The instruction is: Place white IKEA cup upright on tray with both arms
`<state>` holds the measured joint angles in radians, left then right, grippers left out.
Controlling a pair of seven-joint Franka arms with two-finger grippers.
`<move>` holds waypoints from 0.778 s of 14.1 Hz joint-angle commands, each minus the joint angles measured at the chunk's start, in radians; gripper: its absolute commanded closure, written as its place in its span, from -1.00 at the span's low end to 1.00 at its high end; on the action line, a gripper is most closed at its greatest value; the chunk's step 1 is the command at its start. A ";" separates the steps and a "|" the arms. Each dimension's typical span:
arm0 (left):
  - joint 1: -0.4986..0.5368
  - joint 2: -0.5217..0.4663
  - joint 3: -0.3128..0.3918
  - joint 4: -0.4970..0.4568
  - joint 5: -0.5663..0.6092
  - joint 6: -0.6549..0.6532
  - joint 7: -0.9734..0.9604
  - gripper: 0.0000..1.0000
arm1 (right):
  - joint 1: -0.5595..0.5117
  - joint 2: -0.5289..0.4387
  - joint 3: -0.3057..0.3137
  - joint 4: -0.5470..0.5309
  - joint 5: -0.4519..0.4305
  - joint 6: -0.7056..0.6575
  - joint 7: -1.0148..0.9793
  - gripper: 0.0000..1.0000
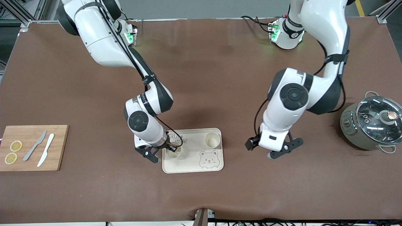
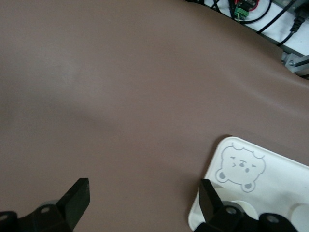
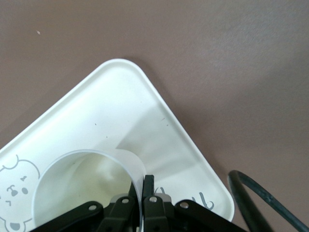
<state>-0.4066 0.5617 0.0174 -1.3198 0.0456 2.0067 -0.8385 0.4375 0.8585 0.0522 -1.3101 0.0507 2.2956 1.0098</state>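
Right gripper (image 1: 164, 150) pinches rim wall of white cup (image 1: 173, 150), jaws closed on it, cup upright on tray (image 1: 191, 168) near tabletop's front-camera edge. Second cup (image 1: 212, 140) also upright on tray. Cup prob. light, stiff, slick; rim pinch suits. Left gripper (image 1: 284, 151) moves high beside tray, jaws wide.

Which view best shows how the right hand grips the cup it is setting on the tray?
The right wrist view: the right hand pinches the cup by its rim, over the tray. The front view shows that cup upright but half hidden by the hand. The left wrist view misses it.
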 commanded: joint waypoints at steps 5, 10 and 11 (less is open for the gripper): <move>0.112 -0.138 -0.013 -0.062 0.008 -0.138 0.223 -1.00 | 0.009 0.004 -0.009 -0.015 -0.009 0.028 0.023 1.00; 0.219 -0.275 -0.014 -0.189 0.007 -0.140 0.445 -1.00 | 0.003 0.002 -0.009 -0.014 -0.009 0.025 0.019 -1.00; 0.236 -0.295 -0.014 -0.205 0.005 -0.141 0.484 -1.00 | 0.001 -0.001 -0.011 -0.014 -0.011 0.024 0.016 -1.00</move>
<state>-0.2040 0.3505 0.0160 -1.4366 0.0456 1.8633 -0.4232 0.4397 0.8674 0.0446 -1.3201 0.0506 2.3176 1.0114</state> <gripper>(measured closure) 0.000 0.670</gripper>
